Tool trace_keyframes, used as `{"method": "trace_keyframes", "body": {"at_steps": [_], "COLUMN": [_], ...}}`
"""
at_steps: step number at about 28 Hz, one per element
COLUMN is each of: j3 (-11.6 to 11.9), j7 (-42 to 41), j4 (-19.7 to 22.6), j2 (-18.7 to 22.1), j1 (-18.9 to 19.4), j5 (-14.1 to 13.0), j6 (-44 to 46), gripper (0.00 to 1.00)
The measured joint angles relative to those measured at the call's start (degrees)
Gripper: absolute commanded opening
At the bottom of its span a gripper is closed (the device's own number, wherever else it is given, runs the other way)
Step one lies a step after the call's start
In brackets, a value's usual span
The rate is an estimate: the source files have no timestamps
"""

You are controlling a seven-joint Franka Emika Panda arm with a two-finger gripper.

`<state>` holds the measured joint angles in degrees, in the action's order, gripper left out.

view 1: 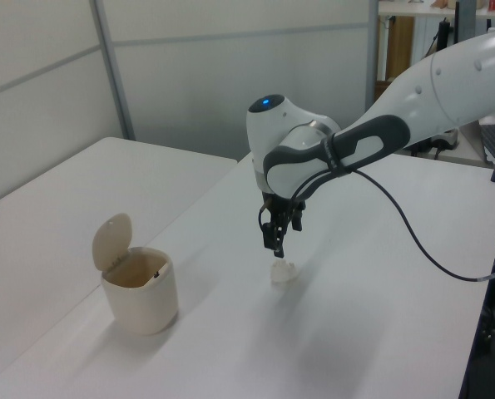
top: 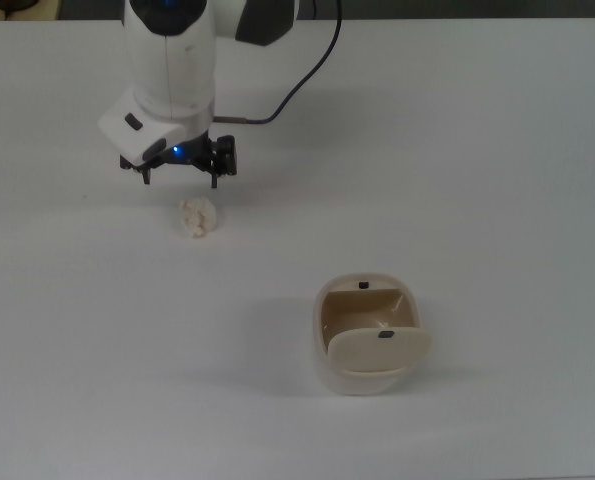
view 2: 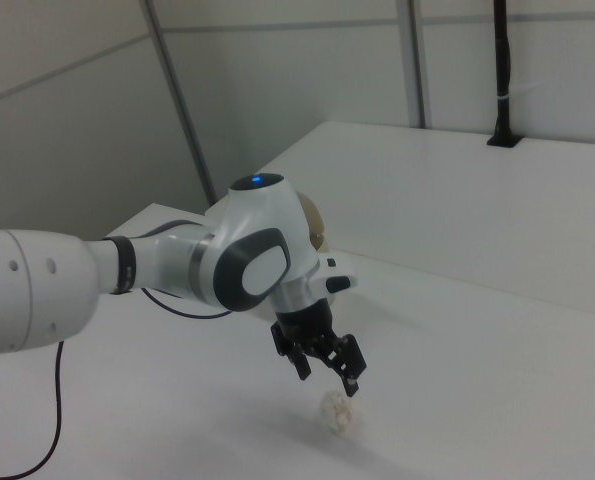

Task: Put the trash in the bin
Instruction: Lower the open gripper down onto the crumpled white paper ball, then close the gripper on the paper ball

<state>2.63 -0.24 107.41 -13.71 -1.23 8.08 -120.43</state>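
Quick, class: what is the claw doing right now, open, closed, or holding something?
Claw: open, holding nothing, just above the trash on the table.

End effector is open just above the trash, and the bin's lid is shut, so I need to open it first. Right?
Not quite: the bin's lid is open, swung up, as the left view shows, with the tan inside visible in the top view. The rest holds: the end effector is open just above the trash, not yet touching it.
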Motion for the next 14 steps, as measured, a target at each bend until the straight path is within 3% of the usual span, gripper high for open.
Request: {"method": "trace_keyframes", "body": {"at_steps": [5,14], "j3": [0.00,-0.08], "j7": [0.66,4.72], "j4": [-0.01,0.03], "j2": [-1.98,-4.45], "j1": [0.03,1.27], "j5": [0.94,4.94], "j6": [-1.34,-3.07], "gripper": [1.00,1.00]}}
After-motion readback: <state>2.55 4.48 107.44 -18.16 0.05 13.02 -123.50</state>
